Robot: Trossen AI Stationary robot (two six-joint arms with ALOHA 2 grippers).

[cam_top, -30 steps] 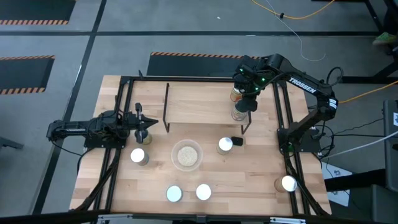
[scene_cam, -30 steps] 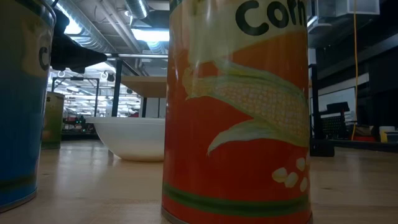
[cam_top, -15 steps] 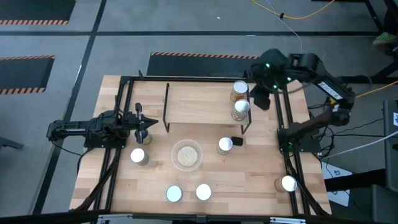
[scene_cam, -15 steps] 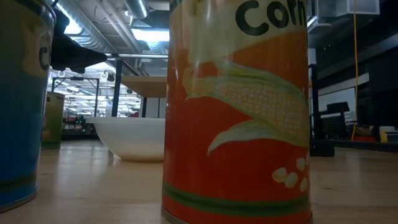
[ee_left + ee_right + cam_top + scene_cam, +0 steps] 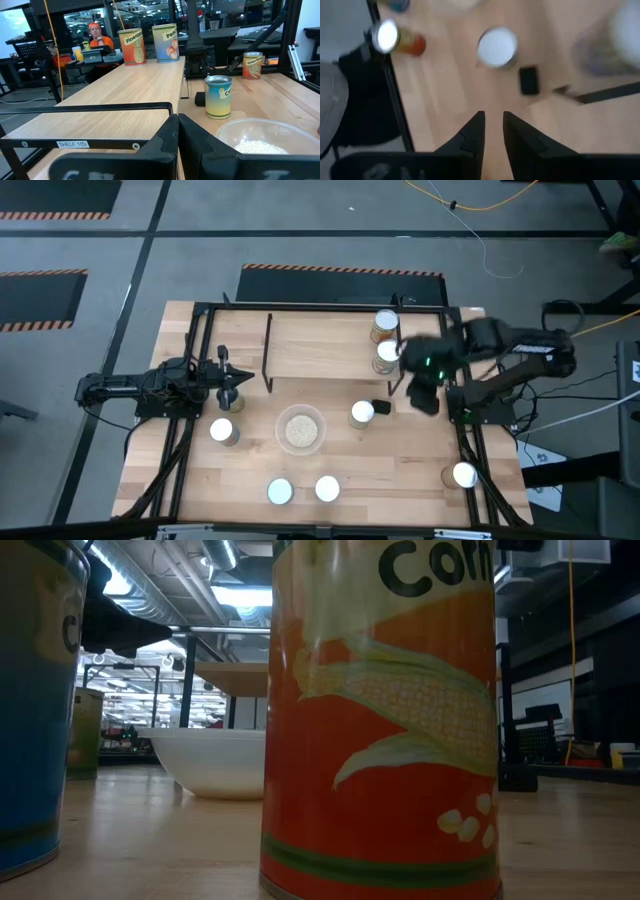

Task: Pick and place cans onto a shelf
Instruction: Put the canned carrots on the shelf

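The shelf (image 5: 320,345) stands at the table's far side, and two cans (image 5: 386,326) (image 5: 388,353) stand upright on its right end. Other cans stand on the table: one (image 5: 362,413) by a black block, two (image 5: 222,430) at the left, two (image 5: 279,491) (image 5: 327,488) near the front, one (image 5: 463,475) at the right frame. My right gripper (image 5: 425,393) hovers above the table, right of the black block, open a little with nothing between its fingers (image 5: 492,120). My left gripper (image 5: 232,385) waits shut at the left, by the shelf's left end (image 5: 100,102).
A clear bowl (image 5: 301,429) with beige contents sits mid-table. The black block (image 5: 381,407) lies by the middle can. Black frame rods (image 5: 462,380) run along both sides of the table. A person (image 5: 95,34) sits beyond the table in the left wrist view.
My right gripper has left the shelf's right end, going first toward the table's right edge and then toward the near edge, staying high. Both cans stay upright on the shelf. Nothing else has moved.
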